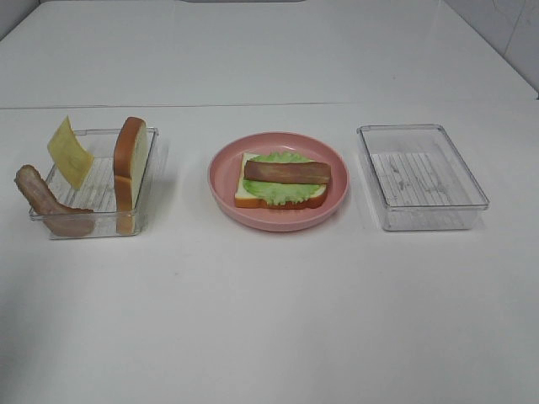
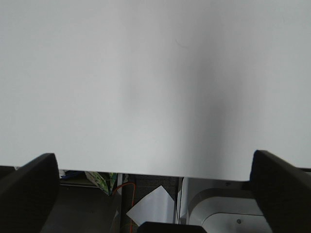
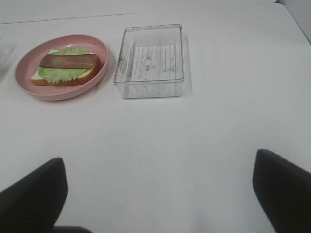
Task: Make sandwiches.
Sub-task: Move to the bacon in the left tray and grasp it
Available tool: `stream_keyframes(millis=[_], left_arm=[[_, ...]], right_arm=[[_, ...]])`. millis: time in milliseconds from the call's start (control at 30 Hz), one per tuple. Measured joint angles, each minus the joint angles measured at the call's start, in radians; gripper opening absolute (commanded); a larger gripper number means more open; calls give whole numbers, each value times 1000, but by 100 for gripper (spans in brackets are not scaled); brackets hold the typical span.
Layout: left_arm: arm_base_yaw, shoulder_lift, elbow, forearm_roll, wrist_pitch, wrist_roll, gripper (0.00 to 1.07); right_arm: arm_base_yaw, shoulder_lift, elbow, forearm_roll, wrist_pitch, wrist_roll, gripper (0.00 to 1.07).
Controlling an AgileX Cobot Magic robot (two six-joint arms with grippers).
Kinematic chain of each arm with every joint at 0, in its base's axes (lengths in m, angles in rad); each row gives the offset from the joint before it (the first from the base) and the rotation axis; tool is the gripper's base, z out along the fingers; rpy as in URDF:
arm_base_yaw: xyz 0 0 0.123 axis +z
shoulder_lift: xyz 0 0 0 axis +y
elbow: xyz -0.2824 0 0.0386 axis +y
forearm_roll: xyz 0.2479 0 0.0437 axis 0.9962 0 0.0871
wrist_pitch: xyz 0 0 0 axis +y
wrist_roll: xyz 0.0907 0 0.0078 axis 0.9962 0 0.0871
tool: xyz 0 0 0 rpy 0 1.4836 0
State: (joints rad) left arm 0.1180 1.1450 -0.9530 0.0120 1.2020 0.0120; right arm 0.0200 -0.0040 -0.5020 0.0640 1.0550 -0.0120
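A partial sandwich lies on the pink plate [image 1: 278, 223]: one white bread slice [image 1: 250, 197], a green lettuce leaf [image 1: 282, 192] and a bacon strip [image 1: 286, 172] on top. It also shows in the right wrist view [image 3: 68, 61]. In the left clear tray [image 1: 101, 132] a second bread slice [image 1: 130, 160] stands on edge, a yellow cheese square [image 1: 69, 151] leans up, and a second bacon strip [image 1: 42, 198] hangs over the tray's corner. My left gripper [image 2: 153, 160] is open and empty over bare table near its edge. My right gripper [image 3: 159, 160] is open and empty, well short of the plate.
An empty clear tray [image 1: 476, 181] stands right of the plate; it also shows in the right wrist view [image 3: 150, 90]. Neither arm shows in the exterior view. The left wrist view shows the table's edge [image 2: 146, 174] with floor clutter beyond.
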Motion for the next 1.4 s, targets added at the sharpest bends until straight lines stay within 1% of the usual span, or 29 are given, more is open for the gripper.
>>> stream_keyframes(millis=[33,67,100,133,167,200,233,267,300,333,367,400,433,500,567,600,667,700,767,933,1133,1400], left_arm=[[0,95,-77,-2,0,0,102],[0,134,-120,-3,0,0,102],[0,134,-120,-3,0,0,102],[0,222,-204,-6,-1,0,102],[0,255,-235,-12,-1,0,102],[0,255,-235,-12,-1,0,102],[0,334,-296,-23,-2,0,102],[0,372,-325,-35,-2,0,102],[0,372,-325,-35,-2,0,102],[-5,436,-368,-50,-2,0,102],[-10,470,-388,-51,-2,0,102],[-10,470,-388,-51,-2,0,102],[-27,528,-425,-50,-2,0,102],[-39,559,-443,-49,-2,-3,102],[-83,671,-513,-49,-4,-22,102],[-83,671,-513,-49,-4,-22,102],[-111,745,-562,-49,-3,-41,102],[-111,745,-562,-49,-3,-41,102],[-134,807,-583,-49,-3,-60,102],[-153,864,-586,-49,-22,-70,102],[-156,899,-588,-48,-105,-86,102],[-156,925,-588,-45,-114,-88,102]], right_arm=[[0,0,0,0,0,0,98],[0,0,0,0,0,0,98],[0,0,0,0,0,0,98],[0,0,0,-1,0,-7,98],[0,0,0,-2,0,-8,98],[0,0,0,-2,0,-8,98],[0,0,0,-3,0,-9,98],[0,0,0,-3,0,-10,98],[0,0,0,-3,0,-10,98],[0,0,0,-3,0,-11,98],[0,0,0,-3,0,-11,98],[0,0,0,-3,0,-11,98],[0,0,0,-3,0,-12,98],[0,0,0,-3,0,-12,98],[0,0,0,-3,0,-13,98],[0,0,0,-3,0,-13,98],[0,0,0,-3,0,-14,98],[0,0,0,-3,0,-14,98],[0,0,0,-3,0,-15,98],[0,0,0,-3,0,-15,98],[0,0,0,-3,0,-15,98],[0,0,0,-3,0,-15,98]])
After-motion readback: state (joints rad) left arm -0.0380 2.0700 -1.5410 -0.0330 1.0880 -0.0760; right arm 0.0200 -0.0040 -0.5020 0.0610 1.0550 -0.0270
